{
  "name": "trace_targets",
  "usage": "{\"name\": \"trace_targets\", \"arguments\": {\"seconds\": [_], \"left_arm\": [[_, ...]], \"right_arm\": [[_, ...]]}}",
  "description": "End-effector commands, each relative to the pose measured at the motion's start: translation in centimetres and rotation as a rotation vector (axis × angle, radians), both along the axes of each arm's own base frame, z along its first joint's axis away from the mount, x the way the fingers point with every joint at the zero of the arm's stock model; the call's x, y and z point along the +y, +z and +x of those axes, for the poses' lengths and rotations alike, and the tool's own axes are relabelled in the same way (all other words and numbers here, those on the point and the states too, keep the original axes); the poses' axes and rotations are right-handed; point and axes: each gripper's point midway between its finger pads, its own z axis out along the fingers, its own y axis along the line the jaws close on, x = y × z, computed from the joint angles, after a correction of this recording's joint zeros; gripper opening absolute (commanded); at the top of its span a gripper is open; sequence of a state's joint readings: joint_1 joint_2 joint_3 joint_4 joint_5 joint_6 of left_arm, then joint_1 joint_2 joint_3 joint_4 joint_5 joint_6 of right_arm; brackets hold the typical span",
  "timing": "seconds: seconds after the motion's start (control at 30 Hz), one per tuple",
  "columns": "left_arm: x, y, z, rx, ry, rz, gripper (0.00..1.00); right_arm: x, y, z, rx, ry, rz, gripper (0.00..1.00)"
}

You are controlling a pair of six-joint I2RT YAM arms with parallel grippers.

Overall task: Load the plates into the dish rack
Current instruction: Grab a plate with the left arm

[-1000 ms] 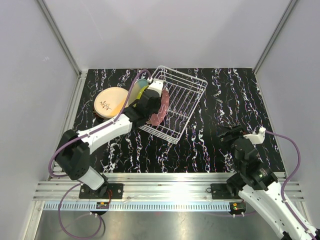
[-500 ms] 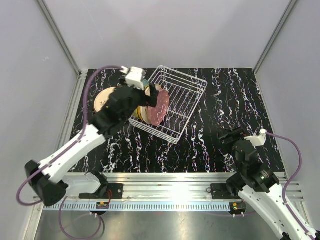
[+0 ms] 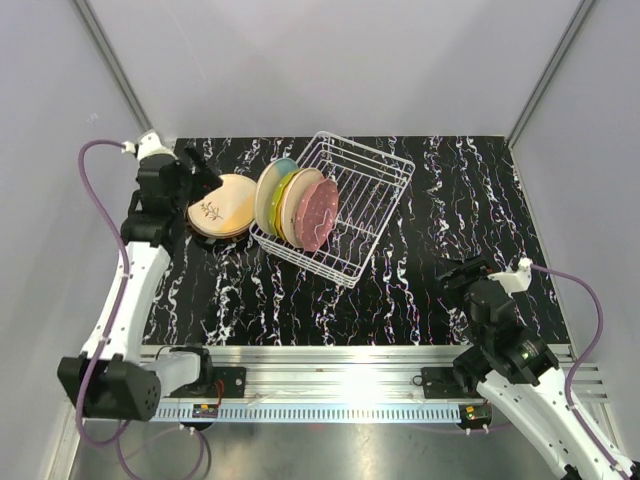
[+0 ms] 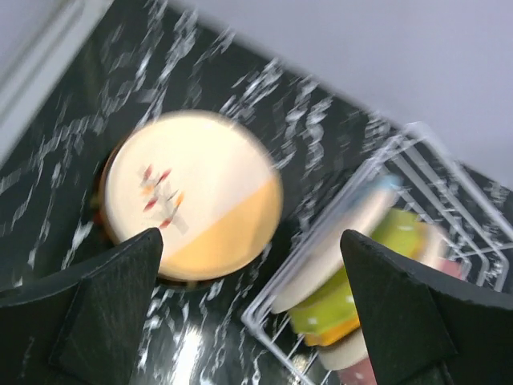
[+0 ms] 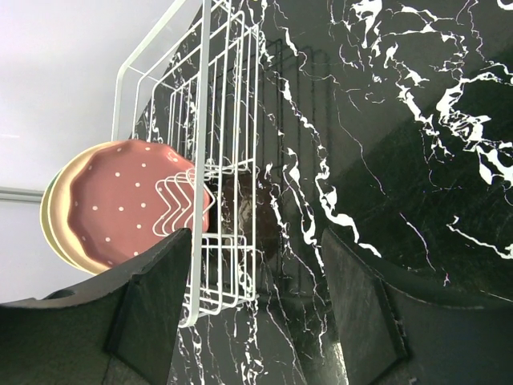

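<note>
The white wire dish rack [image 3: 365,190] stands at the middle back of the table. Several plates stand upright in its left end: a cream-blue one [image 3: 267,187], a yellow-green one [image 3: 284,192], and a maroon dotted one [image 3: 318,213] nearest the empty tines. A stack of plates lies flat to the rack's left, topped by a peach plate with a sprig motif [image 3: 222,205] [image 4: 188,196]. My left gripper [image 3: 200,168] [image 4: 252,305] hovers open and empty above the stack's left side. My right gripper [image 3: 460,270] [image 5: 256,305] is open and empty, raised above the table at the near right, facing the rack [image 5: 204,120] and the maroon plate [image 5: 128,200].
The table is black marble [image 3: 450,200] with white veins. White walls with metal posts [image 3: 120,75] close in the back and sides. An aluminium rail [image 3: 330,380] runs along the near edge by the arm bases.
My left arm has swung away from the rack to the far left, over the plate stack. Its jaws have opened, and the maroon plate stays standing in the rack. The right arm is still.
</note>
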State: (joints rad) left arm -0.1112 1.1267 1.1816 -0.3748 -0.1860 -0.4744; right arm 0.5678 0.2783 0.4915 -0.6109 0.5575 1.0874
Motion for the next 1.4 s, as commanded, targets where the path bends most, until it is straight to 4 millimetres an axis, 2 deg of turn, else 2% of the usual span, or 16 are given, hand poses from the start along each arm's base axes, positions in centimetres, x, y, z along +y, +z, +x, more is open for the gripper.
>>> {"name": "trace_targets", "arguments": {"seconds": [0.0, 0.03, 0.07, 0.17, 0.23, 0.27, 0.3, 0.43, 0.53, 0.67, 0.83, 0.87, 0.93, 1.0, 1.17, 1.37], "left_arm": [[1.1, -5.6, -0.1, 0.168, 0.053, -0.198, 0.95], [1.3, -6.3, 0.0, 0.185, 0.063, -0.194, 0.94], [3.0, -7.2, 0.4, 0.21, 0.121, -0.177, 0.93], [4.3, -9.0, 0.9, 0.268, 0.171, -0.125, 0.92], [5.1, -9.2, 1.4, 0.287, 0.189, -0.091, 0.92], [5.7, -10.3, 1.5, 0.33, 0.213, -0.069, 0.92], [6.3, -9.8, 1.8, 0.328, 0.23, -0.056, 0.91], [8.7, -11.1, 2.1, 0.375, 0.305, 0.002, 0.91], [8.8, -13.0, 3.1, 0.405, 0.303, -0.012, 0.89], [8.2, -16.6, 4.8, 0.454, 0.254, -0.125, 0.89], [8.7, -18.1, 6.2, 0.433, 0.259, -0.216, 0.79], [9.0, -18.0, 6.4, 0.431, 0.264, -0.209, 0.79], [9.3, -18.7, 6.3, 0.448, 0.276, -0.188, 0.77], [9.6, -19.4, 6.3, 0.462, 0.278, -0.18, 0.76], [9.6, -21.2, 6.6, 0.494, 0.261, -0.182, 0.61], [9.8, -22.9, 6.1, 0.549, 0.264, -0.163, 0.57]], "right_arm": [[-0.1, 1.0, 0.3, -0.025, 0.0, -0.017, 0.74], [-0.1, 1.1, 0.3, -0.03, 0.0, -0.019, 0.73], [-0.2, 1.0, 0.3, -0.032, -0.003, -0.024, 0.73], [-0.3, 1.1, 0.4, -0.044, -0.002, -0.04, 0.73], [-0.4, 1.1, 0.5, -0.051, 0.0, -0.056, 0.72], [-0.4, 1.0, 0.6, -0.051, -0.001, -0.067, 0.71], [-0.4, 1.1, 0.7, -0.055, 0.002, -0.076, 0.71], [-0.6, 1.5, 1.1, -0.059, 0.012, -0.156, 0.68], [-0.8, 1.6, 1.5, -0.06, 0.013, -0.214, 0.68], [-0.7, 1.3, 2.2, -0.061, 0.025, -0.278, 0.67], [-2.1, 1.2, 2.0, -0.053, 0.002, -0.382, 0.67], [-2.3, 1.3, 1.9, -0.057, -0.005, -0.39, 0.6], [-2.6, 1.6, 1.7, -0.078, -0.008, -0.405, 0.56], [-2.7, 1.6, 1.6, -0.087, -0.006, -0.407, 0.51], [-2.4, 1.5, 1.9, -0.097, 0.003, -0.407, 0.47], [-2.3, 1.6, 2.1, -0.093, 0.005, -0.415, 0.45]]}}
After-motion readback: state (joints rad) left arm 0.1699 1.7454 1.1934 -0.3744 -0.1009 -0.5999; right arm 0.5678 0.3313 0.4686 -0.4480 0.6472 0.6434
